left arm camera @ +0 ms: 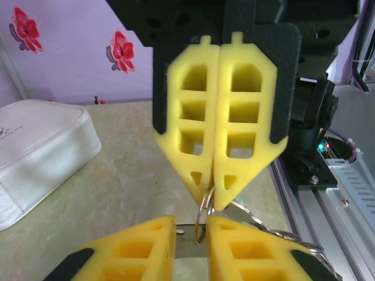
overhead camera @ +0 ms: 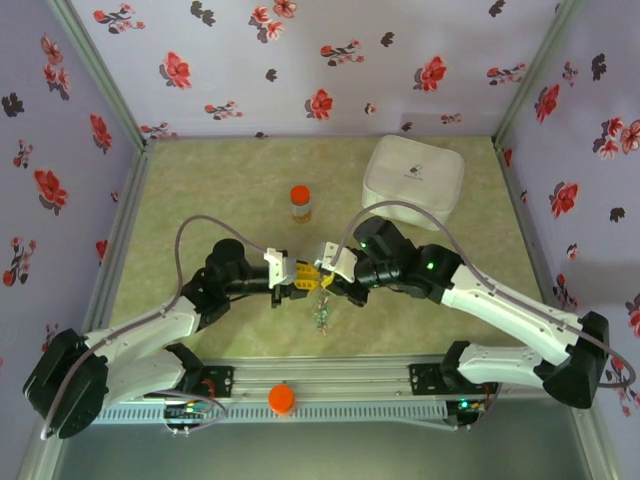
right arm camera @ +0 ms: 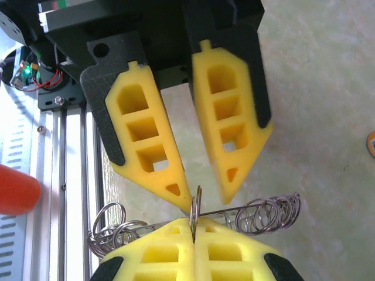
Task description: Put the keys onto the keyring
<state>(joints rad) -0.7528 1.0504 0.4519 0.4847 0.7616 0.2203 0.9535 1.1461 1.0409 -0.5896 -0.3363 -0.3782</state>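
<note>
My right gripper point(right arm camera: 193, 227) is shut on the keyring point(right arm camera: 197, 202), a thin silver split ring standing on edge. From the left wrist view, the right gripper point(left arm camera: 212, 202) comes down from above with the keyring point(left arm camera: 202, 225) hanging from its tips. My left gripper point(left arm camera: 190, 219) is open, and the ring hangs in the gap between its fingers. A flat grey metal piece point(left arm camera: 187, 242) lies across that gap. Seen from the right wrist, one tip of the left gripper point(right arm camera: 207, 201) touches the ring. A key with a teal head point(left arm camera: 239, 202) sits just behind. In the top view both grippers point(overhead camera: 300, 278) point(overhead camera: 326, 280) meet tip to tip, with keys point(overhead camera: 322, 315) dangling below.
Coils of small metal rings point(right arm camera: 269, 213) point(right arm camera: 111, 225) spread to both sides of the held ring. An orange-capped bottle point(overhead camera: 301, 204) stands behind the grippers, and a white box point(overhead camera: 413, 180) sits at the back right. An orange cap point(overhead camera: 282, 399) rests on the front aluminium rail point(overhead camera: 350, 385).
</note>
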